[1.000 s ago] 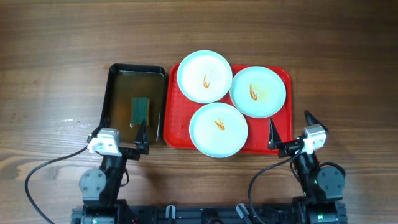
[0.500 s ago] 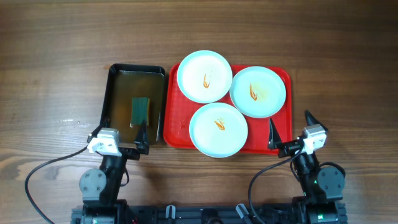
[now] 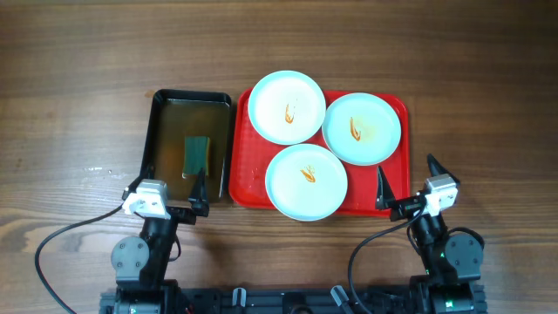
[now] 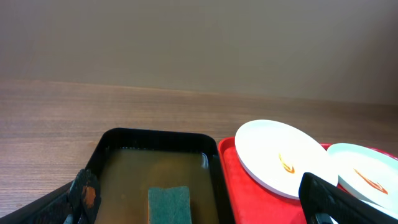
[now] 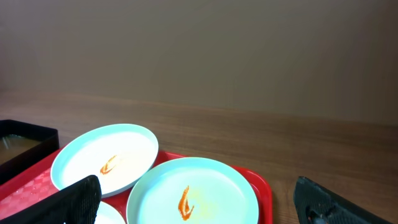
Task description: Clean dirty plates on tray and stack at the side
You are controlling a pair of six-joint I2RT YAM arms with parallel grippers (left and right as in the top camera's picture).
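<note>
Three pale blue-white plates with orange sauce streaks sit on the red tray [image 3: 246, 179]: one at the back left [image 3: 287, 106], one at the right [image 3: 362, 128], one at the front [image 3: 306, 181]. My left gripper [image 3: 166, 194] is open and empty at the near end of the black tray. My right gripper [image 3: 406, 186] is open and empty at the red tray's front right corner. The left wrist view shows the back left plate [image 4: 280, 158] and the right plate [image 4: 367, 174]. The right wrist view shows the right plate [image 5: 193, 193] and the back left plate [image 5: 106, 155].
A black tray [image 3: 166, 105] of brownish water with a green sponge [image 3: 197, 153] stands left of the red tray; it also shows in the left wrist view [image 4: 155, 135] with the sponge [image 4: 169, 202]. Bare wooden table [image 3: 78, 105] lies all around.
</note>
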